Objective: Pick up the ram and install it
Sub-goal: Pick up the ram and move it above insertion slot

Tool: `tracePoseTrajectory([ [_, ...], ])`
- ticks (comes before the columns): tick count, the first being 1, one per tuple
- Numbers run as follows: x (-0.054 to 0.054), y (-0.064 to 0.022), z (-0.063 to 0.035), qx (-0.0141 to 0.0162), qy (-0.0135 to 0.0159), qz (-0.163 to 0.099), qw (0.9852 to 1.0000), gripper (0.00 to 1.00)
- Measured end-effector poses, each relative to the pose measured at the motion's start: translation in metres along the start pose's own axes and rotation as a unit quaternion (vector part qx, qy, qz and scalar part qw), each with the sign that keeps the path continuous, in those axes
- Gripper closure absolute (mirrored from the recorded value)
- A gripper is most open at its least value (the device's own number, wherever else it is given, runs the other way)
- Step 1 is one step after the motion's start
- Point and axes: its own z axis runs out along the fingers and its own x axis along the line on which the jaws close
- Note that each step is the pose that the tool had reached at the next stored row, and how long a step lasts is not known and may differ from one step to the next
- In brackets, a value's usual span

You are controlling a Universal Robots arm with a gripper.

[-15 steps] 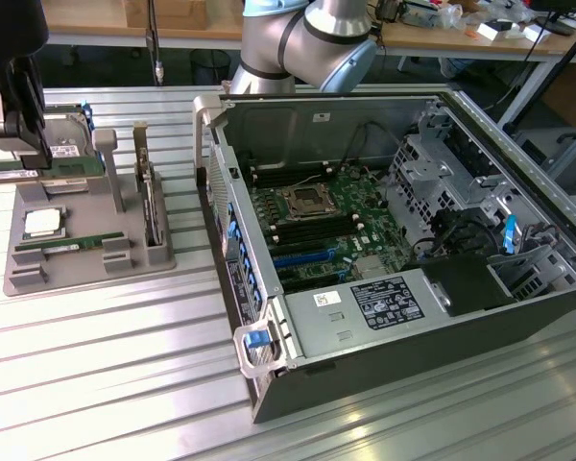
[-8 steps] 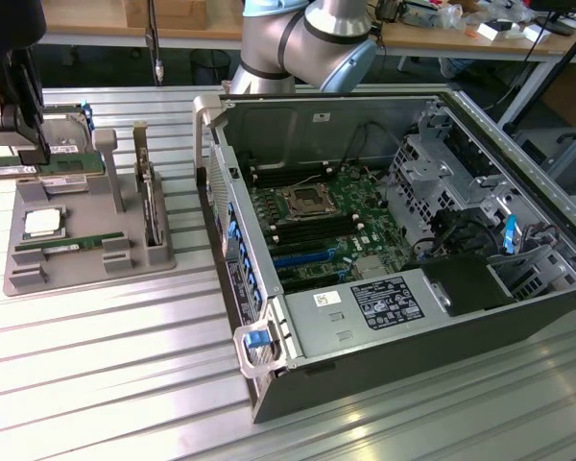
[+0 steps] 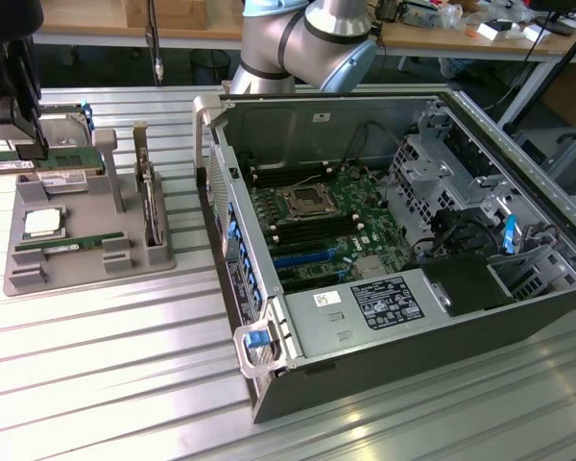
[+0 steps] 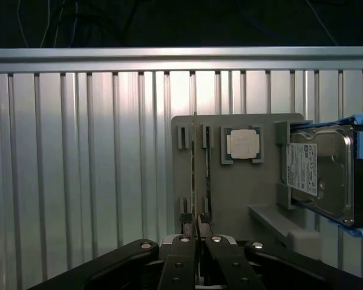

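Clamping tight, jaws together on the ram (image 4: 195,169): my gripper (image 4: 196,232) has the stick pinched across its thin edge. In the wrist view it runs straight out from between my fingertips, edge-on, just a narrow line. Beneath it sits the grey tray (image 3: 82,213), looking small under me, so I am hanging well above it with the stick in the air. The stick's line passes over the tray's slot posts and reaches just past the tray's far rim.

Just beside that line a shorter, darker one lies in the tray. The exterior view gives a second green stick (image 3: 62,247) with a white label, standing on edge in the tray's front slot, and I take the dark line for that one. Next along the tray comes the square silver CPU (image 3: 43,223) in its pocket, then the hard drive (image 4: 319,175) in blue rails. A wider card (image 3: 149,197) with a metal bracket stands upright on the tray's side toward the exterior view's right.

In the exterior view I am up at the left edge, over the back part of the tray. Well apart, toward the exterior view's right, the computer case (image 3: 269,384) lies open on the ribbed metal table (image 3: 96,375), its motherboard (image 3: 317,216) facing up.
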Motion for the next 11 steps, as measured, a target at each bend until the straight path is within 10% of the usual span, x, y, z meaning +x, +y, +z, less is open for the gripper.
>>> tracePoseTrajectory([
  [11, -0.0002, -0.0030, -0.0051, 0.0000, 0.0000, 0.000, 1.0000, 0.88],
])
